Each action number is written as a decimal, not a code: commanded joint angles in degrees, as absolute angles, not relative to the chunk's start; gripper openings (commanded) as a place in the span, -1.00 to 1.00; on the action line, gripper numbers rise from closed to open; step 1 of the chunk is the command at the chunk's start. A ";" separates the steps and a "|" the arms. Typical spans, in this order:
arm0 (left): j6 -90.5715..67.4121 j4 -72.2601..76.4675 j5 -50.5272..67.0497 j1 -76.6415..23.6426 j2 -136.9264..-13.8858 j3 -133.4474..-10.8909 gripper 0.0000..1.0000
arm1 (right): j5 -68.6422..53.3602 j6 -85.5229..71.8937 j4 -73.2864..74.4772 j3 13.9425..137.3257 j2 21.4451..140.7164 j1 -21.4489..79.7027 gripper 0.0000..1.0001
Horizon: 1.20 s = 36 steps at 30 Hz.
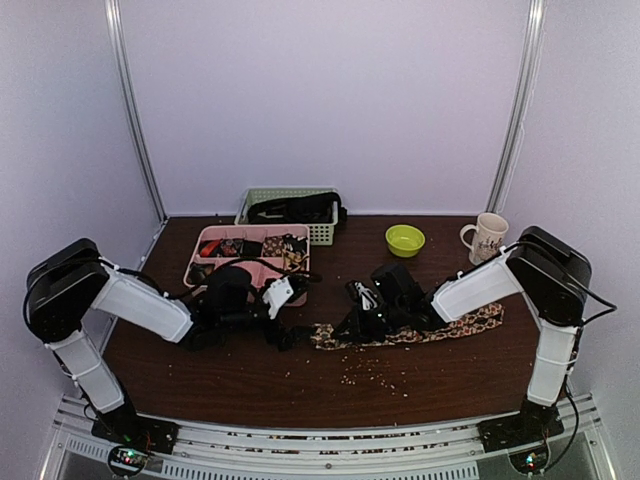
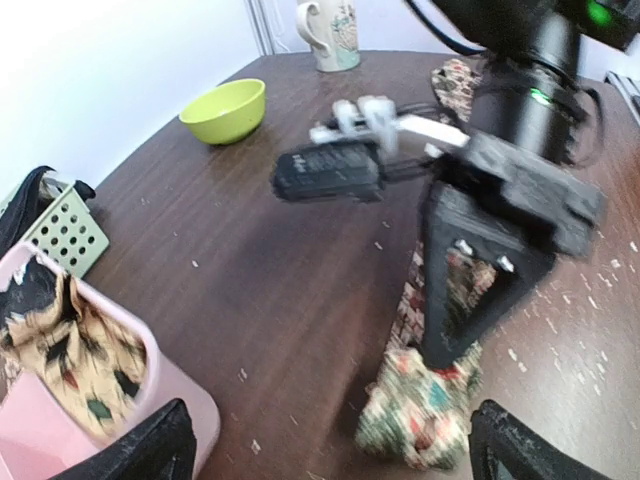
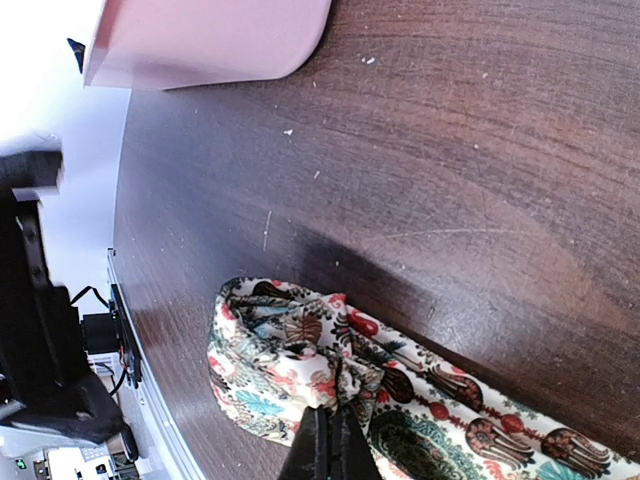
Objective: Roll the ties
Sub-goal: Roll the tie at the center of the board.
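A patterned tie (image 1: pixel 420 332) lies stretched across the table, its left end folded into a small roll (image 2: pixel 418 405). My right gripper (image 1: pixel 352 325) is shut on the tie's fabric just behind that roll; in the right wrist view its fingertips (image 3: pixel 335 445) pinch a fold of the tie (image 3: pixel 290 350). My left gripper (image 1: pixel 290 325) is open and empty, just left of the roll. In the left wrist view the left gripper (image 2: pixel 340 450) has its fingers (image 2: pixel 150 450) spread wide, with the roll near the right finger. More ties (image 2: pixel 70 350) lie in the pink tray (image 1: pixel 215 235).
The pink tray's rim (image 2: pixel 175 395) sits close to my left fingers. A green basket (image 1: pixel 320 232) with black items stands at the back. A green bowl (image 1: pixel 405 240) and a mug (image 1: pixel 487 237) stand back right. Small crumbs (image 1: pixel 375 375) dot the table.
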<state>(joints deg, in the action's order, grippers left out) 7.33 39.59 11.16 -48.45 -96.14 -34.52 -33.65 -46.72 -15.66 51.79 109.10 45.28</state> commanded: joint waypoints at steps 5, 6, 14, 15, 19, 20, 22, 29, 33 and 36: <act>11.59 33.34 21.63 -47.74 -101.84 -41.56 0.96 | -32.85 -46.73 -15.16 50.96 109.11 44.95 -1.00; 12.05 32.07 22.49 -47.80 -103.22 -42.71 0.96 | -32.99 -46.75 -15.27 50.97 109.23 44.93 -1.00; 12.83 30.98 25.67 -48.42 -113.06 -48.23 0.83 | -32.96 -47.06 -15.64 51.24 109.33 44.91 -1.00; 12.73 30.74 25.63 -48.44 -113.97 -48.89 0.80 | -33.02 -47.03 -15.71 51.17 109.27 44.98 -1.00; 13.57 27.19 26.45 -48.60 -117.12 -52.60 0.61 | -33.22 -46.99 -15.89 51.08 108.88 44.91 -1.00; 13.55 26.96 26.67 -48.68 -117.55 -52.90 0.59 | -33.22 -46.98 -15.84 51.02 108.63 44.91 -1.00; 13.62 26.43 27.37 -48.74 -118.12 -53.39 0.44 | -33.23 -47.05 -16.03 50.80 108.11 44.91 -1.00; 16.06 24.46 28.43 -48.69 -117.43 -51.46 -0.23 | -33.59 -47.81 -18.04 49.36 105.31 44.87 -0.34; 15.84 24.90 28.93 -48.73 -117.33 -50.60 -0.26 | -34.88 -49.69 -20.67 49.32 105.55 44.57 -0.17; 15.82 24.79 28.97 -48.73 -117.38 -50.37 -0.26 | -36.08 -50.80 -21.94 50.19 106.95 44.52 -0.26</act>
<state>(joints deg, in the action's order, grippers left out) 14.96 27.81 28.23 -48.49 -116.84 -52.23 -34.41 -48.77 -18.44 49.71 106.96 44.88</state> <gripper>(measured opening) 0.373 0.397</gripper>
